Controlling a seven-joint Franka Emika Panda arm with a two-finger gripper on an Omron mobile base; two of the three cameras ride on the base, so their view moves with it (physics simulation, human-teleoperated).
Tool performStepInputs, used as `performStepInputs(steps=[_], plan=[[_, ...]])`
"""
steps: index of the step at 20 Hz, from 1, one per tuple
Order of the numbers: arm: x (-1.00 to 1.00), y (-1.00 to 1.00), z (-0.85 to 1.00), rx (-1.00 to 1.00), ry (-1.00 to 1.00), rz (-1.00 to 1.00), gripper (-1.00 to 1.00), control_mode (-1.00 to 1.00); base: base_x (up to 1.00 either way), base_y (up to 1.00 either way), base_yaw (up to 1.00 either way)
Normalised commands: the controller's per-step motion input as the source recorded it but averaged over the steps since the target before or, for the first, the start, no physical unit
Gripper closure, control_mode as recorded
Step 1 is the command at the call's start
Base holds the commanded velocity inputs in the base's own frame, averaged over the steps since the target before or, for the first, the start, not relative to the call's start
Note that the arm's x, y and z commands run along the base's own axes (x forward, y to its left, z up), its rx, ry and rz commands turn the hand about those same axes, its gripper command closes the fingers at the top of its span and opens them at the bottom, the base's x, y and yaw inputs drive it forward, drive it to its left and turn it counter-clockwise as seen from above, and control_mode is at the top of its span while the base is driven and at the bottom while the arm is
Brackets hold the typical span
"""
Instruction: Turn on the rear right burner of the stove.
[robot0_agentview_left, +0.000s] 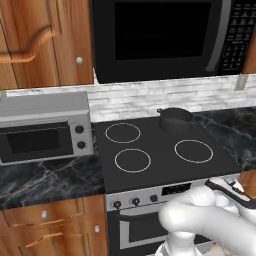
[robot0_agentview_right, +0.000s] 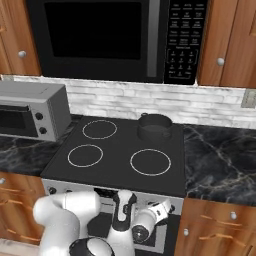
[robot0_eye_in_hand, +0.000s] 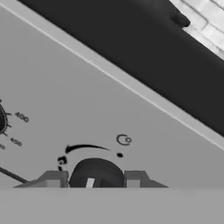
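The stove has a flat black glass top with white rings and a silver front panel. A dark pot sits on its rear right burner and hides that ring. In the hand view a black knob with a white pointer mark lies between my two fingertips, which press close against its sides. My gripper is shut on this knob, on the right side of the front panel. An arc marking and a small burner symbol are printed above the knob.
A grey toaster oven stands on the dark marble counter left of the stove. A black microwave hangs above it. Three more knobs sit at the panel's left. Wooden cabinets flank both sides.
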Motion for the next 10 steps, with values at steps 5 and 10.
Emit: performStepInputs(steps=[5, 10], plan=[[0.00, 0.00, -0.41, -0.55, 0.18, 0.09, 1.00, -1.00, 0.00, 0.00, 0.00], [0.00, -0.02, -0.37, -0.57, 0.18, 0.13, 1.00, -1.00, 0.00, 0.00, 0.00]])
